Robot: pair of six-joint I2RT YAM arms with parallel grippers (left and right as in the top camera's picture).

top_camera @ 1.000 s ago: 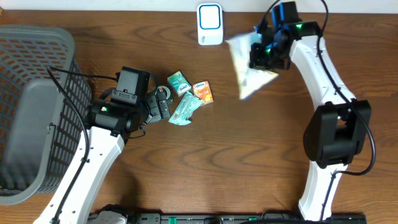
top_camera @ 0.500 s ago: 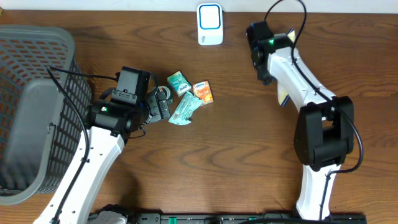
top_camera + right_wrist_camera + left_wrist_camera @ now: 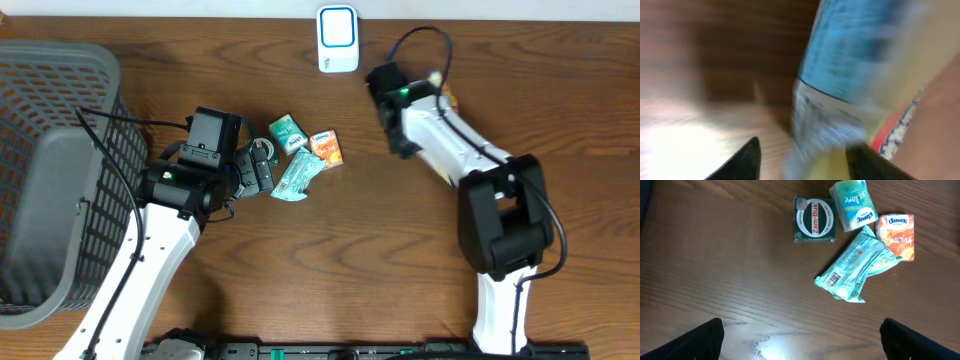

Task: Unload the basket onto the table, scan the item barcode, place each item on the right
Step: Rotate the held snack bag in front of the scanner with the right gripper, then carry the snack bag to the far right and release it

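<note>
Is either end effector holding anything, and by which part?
Left end effector: open, holding nothing. Right end effector: a blurred bag sits right at its fingers, but whether it is gripped, and where, cannot be told.

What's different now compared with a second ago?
The right hand swung left, closer to the white scanner, and the bag it held up is now almost hidden beneath it. Its fingers have parted, seemingly letting the bag go. The left hand, open over the small packets, and the basket stayed put.
</note>
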